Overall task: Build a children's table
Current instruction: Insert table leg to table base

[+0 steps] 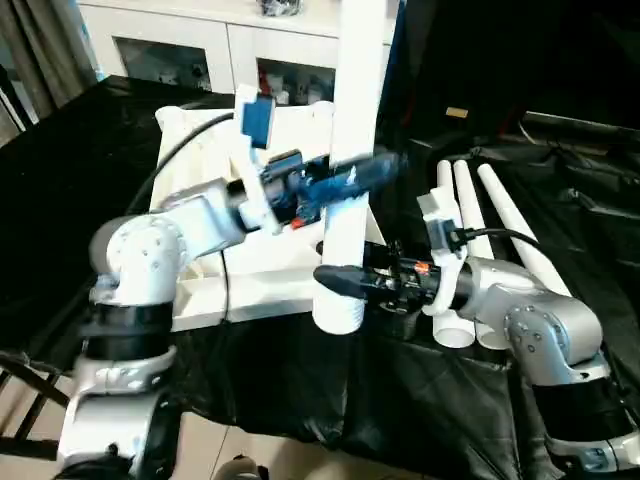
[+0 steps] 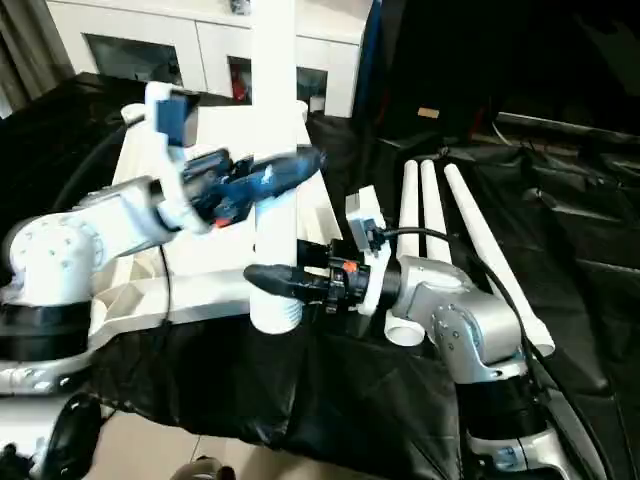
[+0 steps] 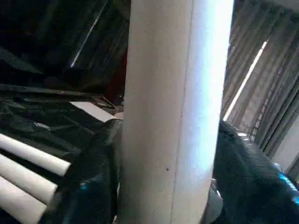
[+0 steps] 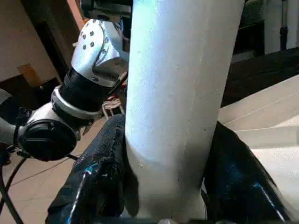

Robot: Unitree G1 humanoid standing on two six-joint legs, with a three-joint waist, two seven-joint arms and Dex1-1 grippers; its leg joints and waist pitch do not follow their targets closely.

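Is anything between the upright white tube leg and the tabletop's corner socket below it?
Nothing visible. The upright white tapered tube leg, flanked by both end effectors, left and right, stands at the white plastic tabletop's near corner; its lower end hides the socket.

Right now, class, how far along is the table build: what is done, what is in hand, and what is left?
Done: the tabletop lies underside up. In hand: one leg stands upright at its near corner, with the left pincer and right pincer around it. Left: three legs lie on the black cover beside it.
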